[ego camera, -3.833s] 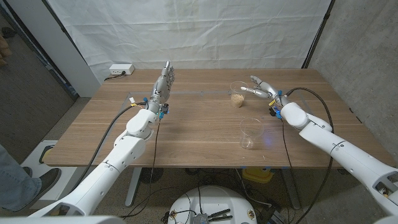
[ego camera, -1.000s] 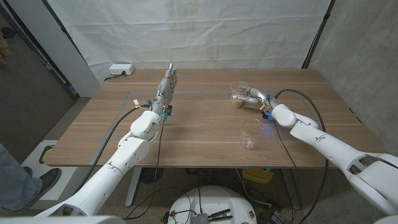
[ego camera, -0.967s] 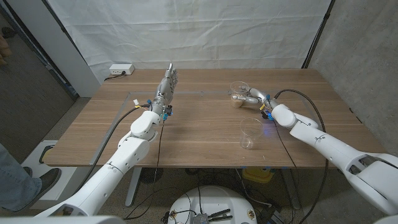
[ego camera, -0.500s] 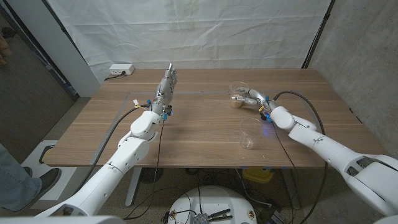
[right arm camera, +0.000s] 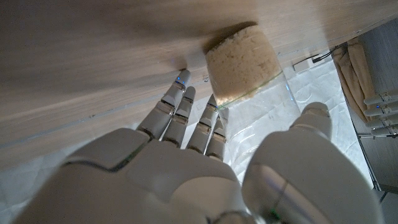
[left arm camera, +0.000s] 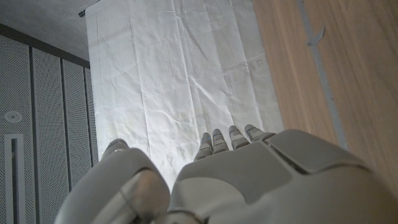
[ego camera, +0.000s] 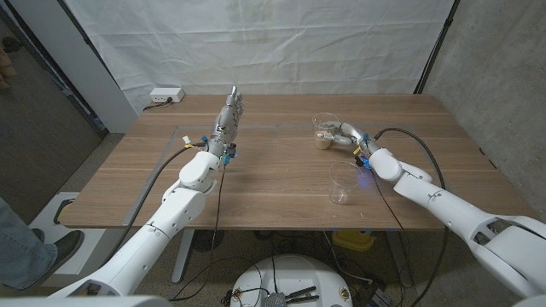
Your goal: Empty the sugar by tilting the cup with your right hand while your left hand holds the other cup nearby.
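A clear plastic cup with sugar (ego camera: 323, 132) (right arm camera: 241, 62) stands upright on the wooden table (ego camera: 273, 183), right of its middle and toward the back. My right hand (ego camera: 344, 131) (right arm camera: 186, 174) reaches around it from the right: the fingers (right arm camera: 186, 109) lie along one side and the thumb (right arm camera: 314, 121) is at the other. I cannot tell whether they touch the cup. An empty clear cup (ego camera: 344, 182) stands nearer the front edge, apart from both hands. My left hand (ego camera: 228, 117) (left arm camera: 249, 174) is raised at the table's left-middle, fingers straight, holding nothing.
A white power strip (ego camera: 166, 95) lies at the table's back left corner. A white cloth backdrop (ego camera: 273, 43) hangs behind the table. Tape marks (ego camera: 183, 134) run across the wood near my left hand. A person's shoe (ego camera: 51, 247) is on the floor, left.
My right hand has moved left along the table and closed in around the sugar cup. The left hand has stayed put. Both cups remain in place.
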Controlling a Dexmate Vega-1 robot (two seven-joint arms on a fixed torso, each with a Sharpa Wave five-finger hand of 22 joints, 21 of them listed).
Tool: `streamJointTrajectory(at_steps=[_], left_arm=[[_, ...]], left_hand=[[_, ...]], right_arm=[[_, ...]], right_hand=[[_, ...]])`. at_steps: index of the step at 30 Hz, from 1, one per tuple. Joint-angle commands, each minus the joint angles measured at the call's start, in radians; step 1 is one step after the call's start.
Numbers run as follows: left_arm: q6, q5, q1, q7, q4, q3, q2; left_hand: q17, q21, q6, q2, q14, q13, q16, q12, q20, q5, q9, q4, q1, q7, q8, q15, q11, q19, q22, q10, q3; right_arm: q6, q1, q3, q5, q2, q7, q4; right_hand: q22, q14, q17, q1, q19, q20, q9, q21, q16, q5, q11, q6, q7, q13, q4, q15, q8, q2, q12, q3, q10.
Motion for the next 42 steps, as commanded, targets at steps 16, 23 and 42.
streamJointTrajectory(at_steps=[16,23,42], left_arm=[[0.048,0.032,-0.001,0.036,-0.033,0.007,0.021],[0.073,0.081,-0.001,0.057,-0.073,0.016,0.053],[0.092,0.204,0.064,0.047,-0.206,0.032,0.182]], left_hand=[[-0.001,-0.001,0.039,0.087,0.032,0.005,0.006,0.003,-0.015,-0.013,0.005,-0.063,0.157,-0.001,0.013,-0.006,-0.004,0.001,0.000,0.049,0.061],[-0.002,0.016,0.065,0.099,0.063,0.005,0.009,0.006,-0.013,-0.042,0.006,-0.126,0.267,0.006,0.017,0.003,-0.005,0.065,0.002,0.078,0.094],[0.000,0.024,0.104,0.051,0.115,0.006,0.017,0.013,-0.011,-0.065,0.006,-0.177,0.332,0.025,0.024,0.009,0.008,0.111,0.005,0.120,0.085]], right_arm=[[-0.006,-0.104,0.079,0.120,-0.035,-0.012,-0.149],[-0.022,-0.166,0.121,0.162,-0.061,-0.037,-0.217],[-0.102,-0.312,0.196,0.200,-0.103,-0.140,-0.397]], right_hand=[[0.004,0.054,0.003,0.052,0.026,0.002,0.002,0.003,0.002,-0.006,-0.014,0.074,-0.019,0.007,-0.016,-0.111,0.014,0.026,0.013,0.014,0.058],[0.005,0.055,0.003,0.064,0.027,-0.006,0.003,0.002,-0.002,-0.006,-0.016,0.077,-0.020,0.007,-0.018,-0.113,0.012,0.037,0.012,0.020,0.059],[0.005,0.046,0.003,0.076,0.026,-0.014,0.003,-0.002,-0.013,-0.012,-0.014,0.077,-0.016,0.007,-0.021,-0.112,0.005,0.039,0.009,0.020,0.064]])
